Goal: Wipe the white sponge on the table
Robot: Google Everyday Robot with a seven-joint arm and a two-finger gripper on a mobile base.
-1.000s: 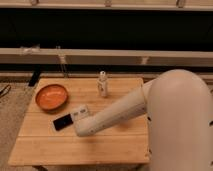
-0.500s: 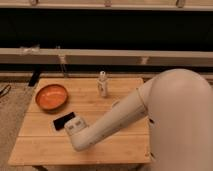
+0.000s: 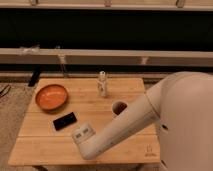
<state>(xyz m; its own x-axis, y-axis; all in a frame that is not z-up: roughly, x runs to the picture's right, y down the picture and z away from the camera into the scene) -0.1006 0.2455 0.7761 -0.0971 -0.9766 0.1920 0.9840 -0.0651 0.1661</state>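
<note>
One arm (image 3: pixel 125 125) is in view, running from the robot's white body (image 3: pixel 186 120) at the right, down across the table (image 3: pixel 45 146) to its front-left part. The gripper (image 3: pixel 82 134) is at the arm tip, over the wood, just beside the near-right corner of the black phone (image 3: pixel 65 120). It reads as a pale block with two dark marks on top. Contact with the wood: cannot tell. Grip state: cannot tell.

The white sponge can't be separated from the gripper. Whether it sits under the tip or in the grasp, cannot tell.

Rest of the tabletop:
- The orange bowl (image 3: pixel 51 96) is at left rear, behind the phone.
- The clear bottle (image 3: pixel 102 83) stands upright near rear middle.
- The white cup (image 3: pixel 119 107) with dark inside is right against the arm's upper edge.
- The small dark logo (image 3: pixel 148 150) is at the front-right corner.
</note>
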